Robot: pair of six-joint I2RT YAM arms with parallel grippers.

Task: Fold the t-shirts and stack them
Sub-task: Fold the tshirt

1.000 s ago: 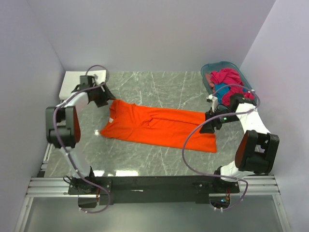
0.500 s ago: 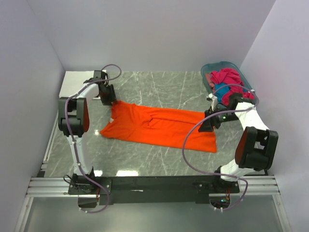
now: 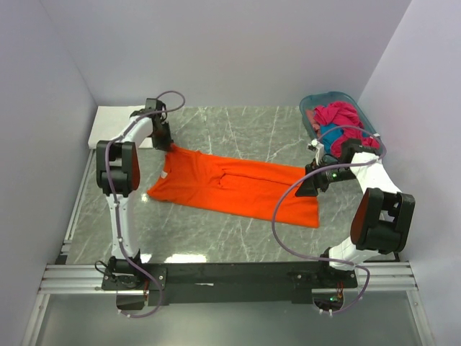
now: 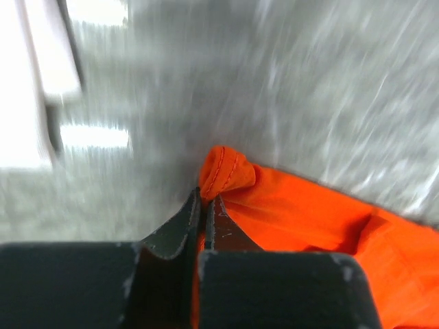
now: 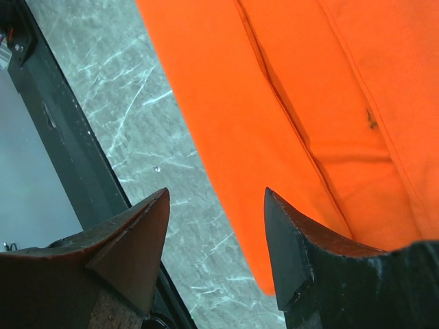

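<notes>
Now your left hand [image 4: 204, 202] is clamped on the far left corner of the orange t-shirt [image 3: 238, 189] — spread lengthwise left to right across the desk [image 3: 238, 133] — while your right hand [image 5: 216, 199] hangs open over its opposite end.

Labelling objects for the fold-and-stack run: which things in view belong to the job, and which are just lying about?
Job: orange t-shirt, corner pinched in left gripper; magenta shirt; blue shirt.
Lying about: teal basket holding those two; white flat item, far left, unclear what.
</notes>
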